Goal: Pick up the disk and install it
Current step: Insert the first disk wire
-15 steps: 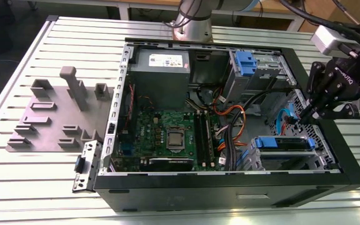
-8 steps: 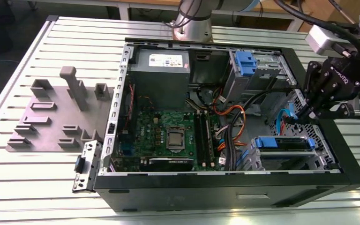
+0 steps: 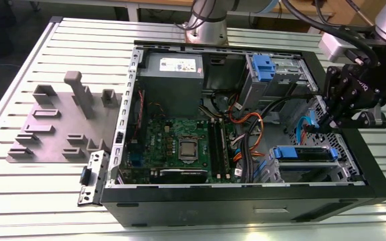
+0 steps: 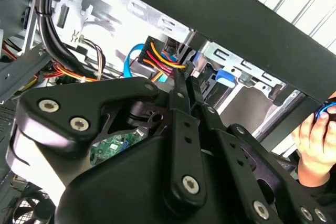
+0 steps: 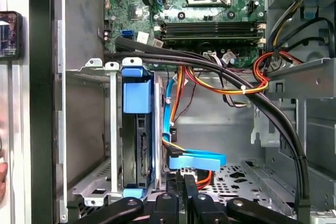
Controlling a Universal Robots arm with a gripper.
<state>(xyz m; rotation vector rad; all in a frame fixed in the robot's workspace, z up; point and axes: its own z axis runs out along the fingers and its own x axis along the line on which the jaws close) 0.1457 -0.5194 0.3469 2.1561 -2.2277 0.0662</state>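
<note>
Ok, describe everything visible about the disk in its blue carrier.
The disk sits inside a metal drive cage near the open computer case's front corner. In the first wrist view it stands on edge between the cage's plates: a dark drive body framed by a bright blue plastic carrier, with one blue end facing the motherboard. In the exterior view the carrier's blue end shows along the cage's top. The gripper hangs nearby, not holding it. Blue and orange cables run alongside.

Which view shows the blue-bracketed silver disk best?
First wrist view: the silver disk in its blue plastic carrier bracket stands edge-on in the metal drive cage. The exterior view shows it small, from above. In the second wrist view I cannot make it out.
</note>
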